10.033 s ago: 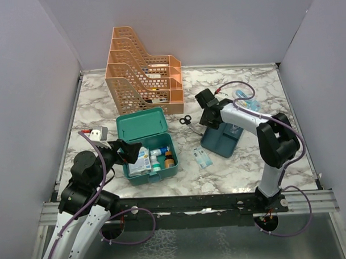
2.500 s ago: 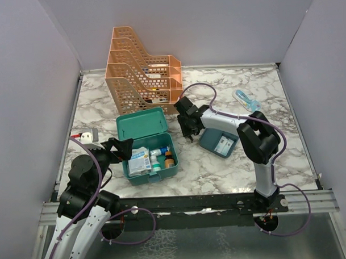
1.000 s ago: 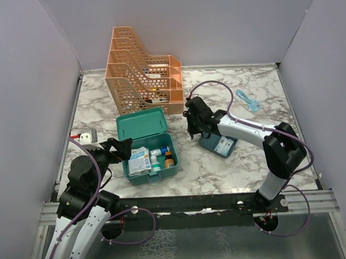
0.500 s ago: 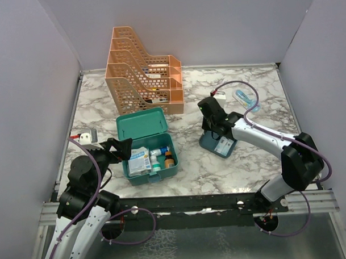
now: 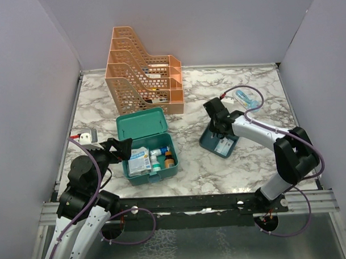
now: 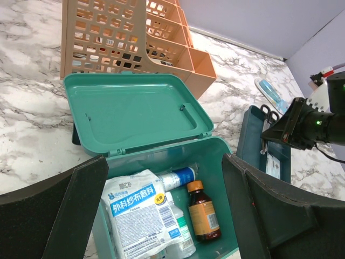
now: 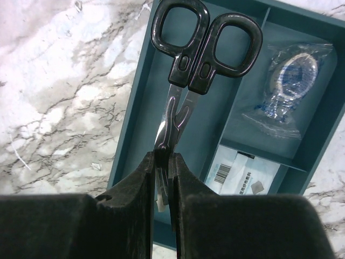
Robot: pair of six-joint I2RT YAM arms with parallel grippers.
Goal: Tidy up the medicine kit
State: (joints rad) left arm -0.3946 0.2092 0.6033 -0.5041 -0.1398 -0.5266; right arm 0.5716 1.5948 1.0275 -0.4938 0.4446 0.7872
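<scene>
As the right gripper (image 7: pixel 163 162) grips scissors (image 7: pixel 199 48), they run along the tray (image 7: pixel 139 116)'s edge.

The box (image 5: pixel 140 125) and tray (image 7: pixel 215 108) were teal, the perforated rack (image 5: pixel 142 74) orange, the surface (image 5: pixel 242 161) grey-veined white, the scissors (image 7: pixel 186 70) black-handled.

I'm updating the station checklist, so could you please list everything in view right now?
box: one, teal, lid open, near left of table
gauze pack: one, white and blue, in the box
bottle: one, brown, in the box
file rack: one, orange, behind the box
tray: one, teal, right of the box
scissors: one pair, black handles, held over the tray
wrapped roll: one, blue and white, in the tray
packet: one, white, in the tray
pouch: one, blue, far right of table
table: one, white marble
left gripper: one, black, open, by the box
right gripper: one, black, shut on the scissors
</scene>
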